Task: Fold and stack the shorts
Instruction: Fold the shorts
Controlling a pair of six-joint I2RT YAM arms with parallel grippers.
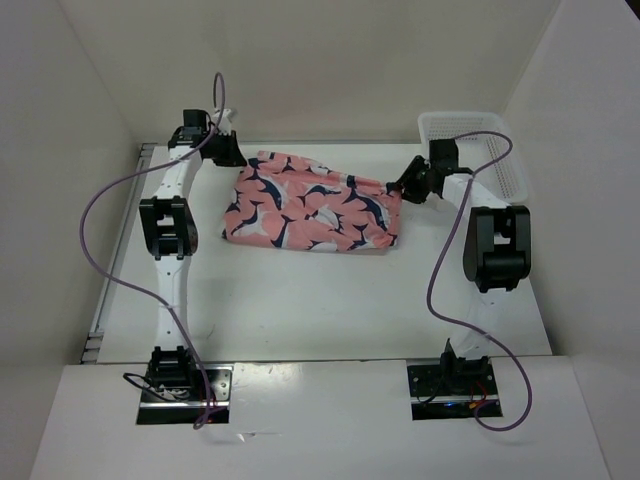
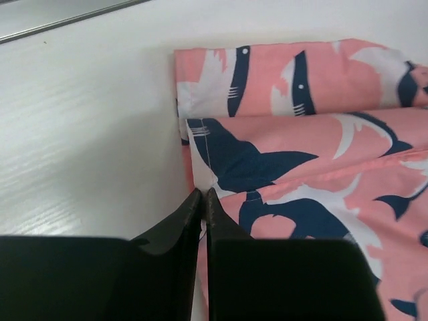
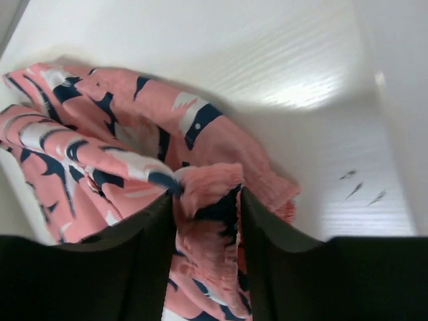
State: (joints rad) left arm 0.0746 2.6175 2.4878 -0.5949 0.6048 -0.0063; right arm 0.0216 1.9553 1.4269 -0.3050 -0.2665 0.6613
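Roughly left-right: shorts [image 1: 315,203], waistband twd right pincer [image 1: 399,188].

I count one pair of shorts [image 1: 315,205], one white mesh basket [image 1: 492,142] and one table [image 1: 300,310]. There are two robot arms, the left arm [image 1: 168,225] and the right arm [image 1: 497,250]. Each arm carries one gripper, so there are two: the left gripper [image 2: 202,194] and the right gripper [image 3: 207,200]. There are two purple cables, the left cable [image 1: 85,240] and the right cable [image 1: 437,270].
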